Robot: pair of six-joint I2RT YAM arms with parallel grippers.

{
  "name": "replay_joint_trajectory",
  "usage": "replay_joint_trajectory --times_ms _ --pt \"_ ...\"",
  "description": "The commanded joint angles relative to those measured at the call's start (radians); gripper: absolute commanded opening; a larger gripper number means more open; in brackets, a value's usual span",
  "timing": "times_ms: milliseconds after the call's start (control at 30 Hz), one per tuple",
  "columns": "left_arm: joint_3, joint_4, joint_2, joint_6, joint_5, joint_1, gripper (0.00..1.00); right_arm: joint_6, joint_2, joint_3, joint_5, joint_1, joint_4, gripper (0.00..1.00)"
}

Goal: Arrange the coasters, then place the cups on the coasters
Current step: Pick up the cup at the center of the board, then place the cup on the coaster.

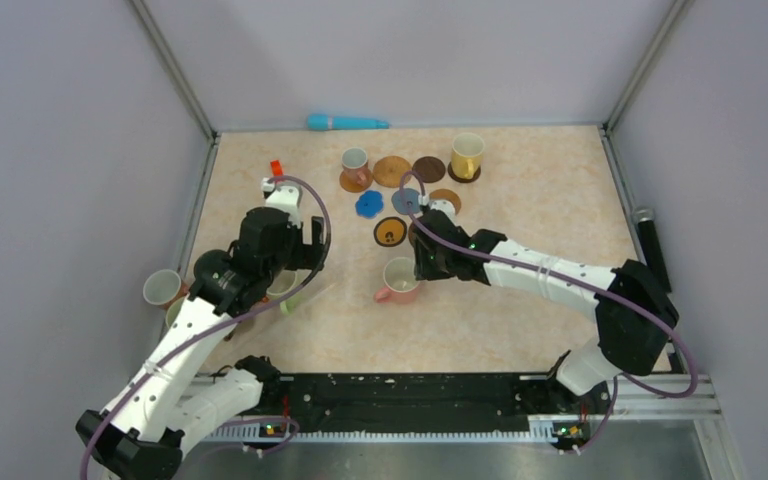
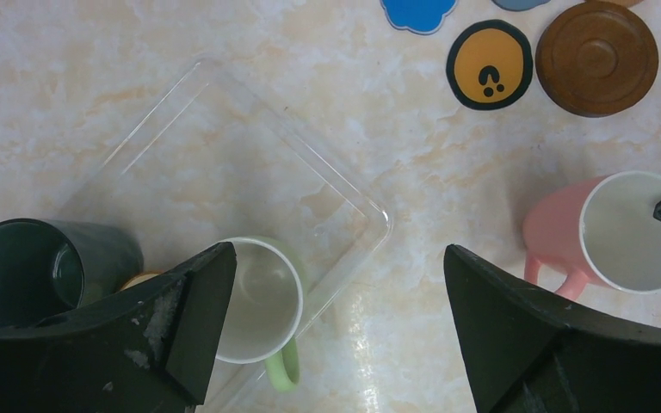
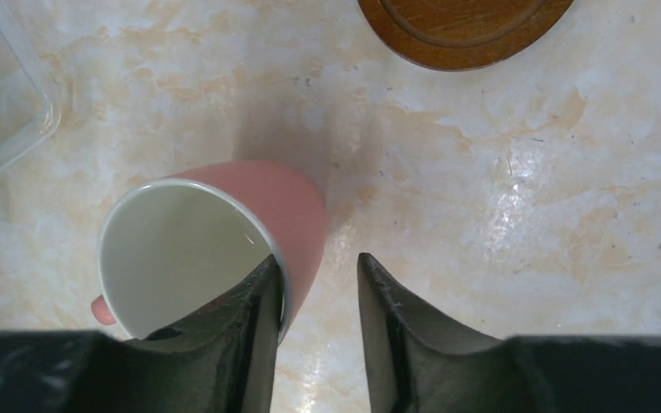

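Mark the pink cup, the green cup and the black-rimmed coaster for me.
pink cup (image 3: 297, 211), right wrist view, pink outer wall.
green cup (image 2: 262, 297), left wrist view, pale inside.
black-rimmed coaster (image 2: 489, 60), left wrist view, orange centre.

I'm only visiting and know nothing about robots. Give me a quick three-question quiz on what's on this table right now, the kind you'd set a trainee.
1. True or false: the pink cup already stands on a coaster.
2. The right gripper has one finger inside a cup and one outside its wall. What colour is that cup? A yellow, B pink, C black.
3. Fill in: the left gripper hangs near the pale green cup with its jaws wide ____.
Key: 1 false, it stands on the bare table; 2 B; 3 open.
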Motion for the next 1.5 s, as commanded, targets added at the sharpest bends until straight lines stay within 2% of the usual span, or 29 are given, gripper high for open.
replay_joint_trajectory --times_ms 0,267,567,833,1033,1467 --pt "-0.004 0.03 -0.034 -0.001 0.0 -0.001 0.96 -0.007 0.018 0.064 0.044 0.01 0.013 0.33" --pt "-0.01 0.032 -0.036 0.002 -0.004 -0.001 0.95 -0.022 0.024 0.124 0.025 0.009 0.015 0.0" --pt "-0.014 0.033 -0.042 0.001 -0.004 -0.001 0.95 -0.086 0.044 0.287 0.069 -0.013 -0.066 0.0" --pt "-0.016 0.038 -0.025 0.01 0.032 -0.002 0.95 -0.197 0.119 0.473 0.072 -0.154 -0.094 0.0" --pt "-0.016 0.039 -0.036 0.014 0.055 -0.001 0.99 -0.269 0.268 0.688 0.103 -0.249 -0.113 0.0" --pt "-0.017 0.042 -0.038 0.012 0.101 0.0 0.99 -0.254 0.69 1.188 0.083 -0.412 -0.192 0.0"
